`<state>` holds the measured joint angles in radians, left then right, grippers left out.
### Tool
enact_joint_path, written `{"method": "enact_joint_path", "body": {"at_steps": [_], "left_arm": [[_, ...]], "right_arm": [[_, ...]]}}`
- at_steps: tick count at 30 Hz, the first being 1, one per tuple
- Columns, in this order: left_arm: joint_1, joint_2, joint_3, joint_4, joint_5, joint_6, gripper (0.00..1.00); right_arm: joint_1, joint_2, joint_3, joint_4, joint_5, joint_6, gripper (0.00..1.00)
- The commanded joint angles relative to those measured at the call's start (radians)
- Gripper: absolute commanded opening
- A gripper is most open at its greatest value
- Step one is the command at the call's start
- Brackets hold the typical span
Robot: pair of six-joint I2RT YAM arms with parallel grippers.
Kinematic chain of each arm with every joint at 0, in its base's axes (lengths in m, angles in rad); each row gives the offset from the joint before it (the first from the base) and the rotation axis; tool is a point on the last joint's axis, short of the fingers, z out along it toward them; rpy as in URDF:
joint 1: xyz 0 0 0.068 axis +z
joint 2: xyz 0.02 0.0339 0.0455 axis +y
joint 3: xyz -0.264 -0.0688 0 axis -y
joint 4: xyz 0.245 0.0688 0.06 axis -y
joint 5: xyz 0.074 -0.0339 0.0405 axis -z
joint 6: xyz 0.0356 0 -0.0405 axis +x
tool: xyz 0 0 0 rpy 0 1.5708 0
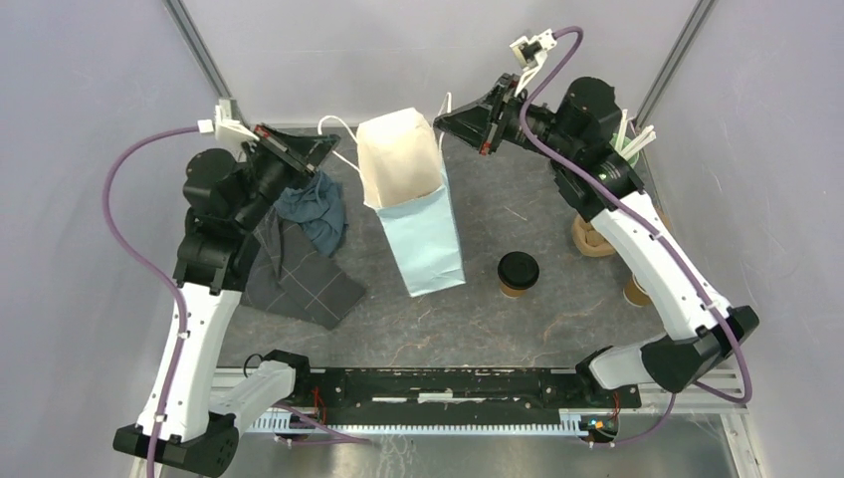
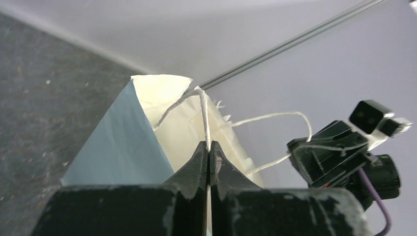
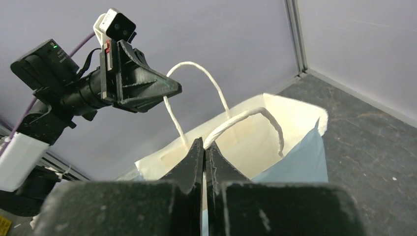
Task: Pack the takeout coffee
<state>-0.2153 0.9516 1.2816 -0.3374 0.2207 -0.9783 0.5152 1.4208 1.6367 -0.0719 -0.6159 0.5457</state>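
bag [image 1: 423, 244] mouth gaping upward between left end effector [image 1: 336, 147] and right end effector [image 1: 441, 121], open table [image 1: 498, 204] lying around takeout coffee [image 1: 518, 270]

My left end effector [image 2: 208, 147] is matt, grainy black plastic; the bag [image 2: 123, 145] is smooth matt paper, its handles [image 2: 204, 110] perhaps paper cord.

soft, even light; sharp frames

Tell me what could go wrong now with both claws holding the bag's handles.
1. The left claw and right claw are both shut on thin string handles; pulling apart might tear them off the bag.
2. Grabbing the coffee means releasing a handle, so the mouth may sag shut.
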Motion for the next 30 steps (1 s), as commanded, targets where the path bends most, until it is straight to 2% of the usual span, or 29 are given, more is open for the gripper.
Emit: {"method": "enact_joint_path", "body": {"at_steps": [1,3,6,9,11,12,14,16,20,23,28,30], "left_arm": [[0.004,0.021,0.105,0.003,0.006,0.028,0.02],[0.004,0.024,0.106,-0.047,-0.033,0.008,0.02],[0.004,0.041,0.054,-0.249,-0.168,-0.031,0.04],[0.005,0.062,-0.073,-0.354,-0.251,0.035,0.03],[0.007,0.075,-0.129,-0.357,-0.253,0.085,0.03],[0.007,0.084,-0.135,-0.342,-0.23,0.106,0.03],[0.007,0.101,-0.104,-0.324,-0.166,0.129,0.02],[0.007,0.097,-0.076,-0.214,-0.073,0.154,0.02],[0.007,0.063,-0.043,-0.011,0.051,0.181,0.02],[0.006,0.014,-0.098,0.106,0.115,0.187,0.02],[0.005,-0.041,-0.218,-0.14,0.067,0.192,0.02],[0.005,-0.076,-0.295,-0.221,0.054,0.185,0.02]], "right_arm": [[0.0,-0.064,-0.021,0.064,0.005,0.087,0.0],[0.001,-0.109,-0.156,0.139,0.055,0.157,0.01],[0.002,-0.169,-0.403,0.221,0.174,0.23,0.09],[0.001,-0.143,-0.581,0.27,0.225,0.238,0.09],[0.004,-0.047,-0.542,0.305,0.105,0.249,0.02],[0.015,0.008,-0.478,0.246,0.07,0.228,0.0],[0.028,0.06,-0.33,0.12,0.048,0.129,0.0],[0.032,0.056,-0.245,0.099,0.035,0.066,0.0],[0.03,0.016,-0.197,0.105,-0.019,-0.029,0.0],[0.031,-0.014,-0.237,0.112,-0.056,-0.069,0.0],[0.031,-0.047,-0.414,0.212,-0.141,-0.031,0.0],[0.031,-0.051,-0.455,0.191,-0.131,-0.059,0.0]]}}
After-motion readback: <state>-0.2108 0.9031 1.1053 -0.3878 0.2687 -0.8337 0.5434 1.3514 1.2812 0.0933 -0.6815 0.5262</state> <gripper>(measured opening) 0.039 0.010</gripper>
